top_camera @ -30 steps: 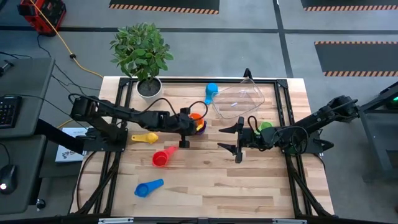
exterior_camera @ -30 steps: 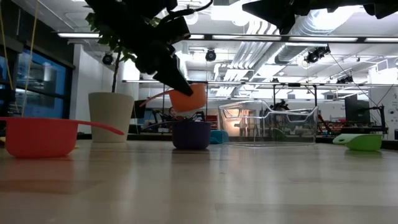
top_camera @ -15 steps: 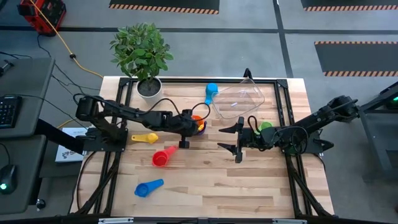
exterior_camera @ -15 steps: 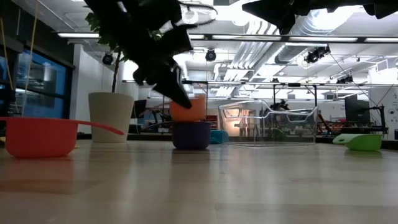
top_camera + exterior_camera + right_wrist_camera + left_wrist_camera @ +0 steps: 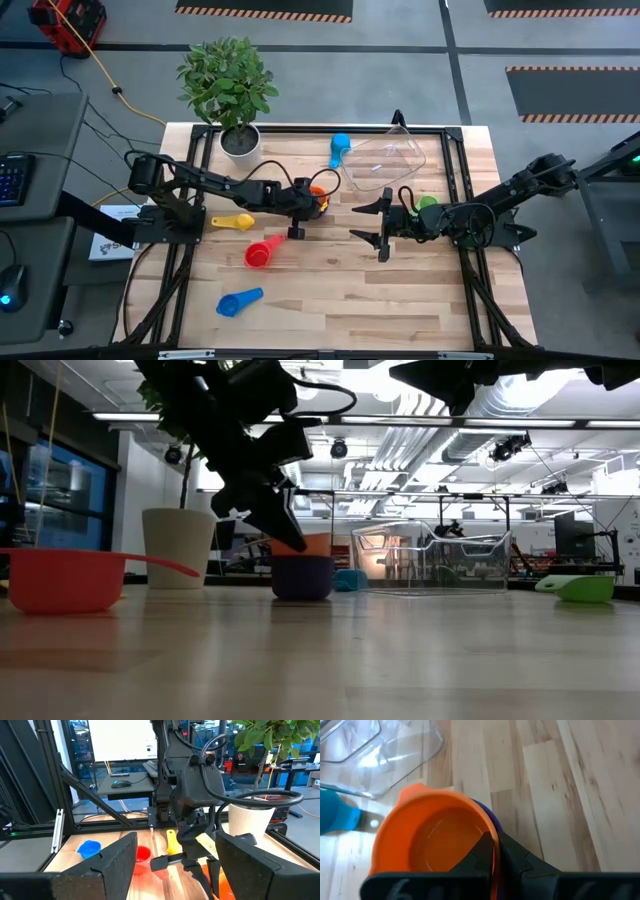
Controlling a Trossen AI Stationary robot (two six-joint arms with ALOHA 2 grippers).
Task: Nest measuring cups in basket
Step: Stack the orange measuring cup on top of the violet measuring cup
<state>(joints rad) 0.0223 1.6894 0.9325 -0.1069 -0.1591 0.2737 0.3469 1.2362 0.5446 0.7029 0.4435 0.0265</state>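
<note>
- The basket (image 5: 385, 158) lies on the desk (image 5: 330, 290) at about 1 o'clock from the desk's middle.
- The plant pot (image 5: 240, 141) stands at the 11 o'clock corner.
- One cup (image 5: 339, 148) lies just beside the basket, at its 9 o'clock.
- The left gripper (image 5: 312, 196) sits near the desk's middle, at 8 o'clock from the basket, fingers (image 5: 487, 851) shut on the rim of a cup (image 5: 437, 842) that rests in another cup (image 5: 303, 576).
- Three more cups lie at 7 to 9 o'clock from it: one (image 5: 233, 222) nearest, one (image 5: 262, 251) lower, one (image 5: 239, 301) farthest.
- The right gripper (image 5: 372, 223) hovers at the basket's 6 o'clock, fingers apart.
- A further cup (image 5: 427, 204) lies at 2 o'clock from the right gripper.
</note>
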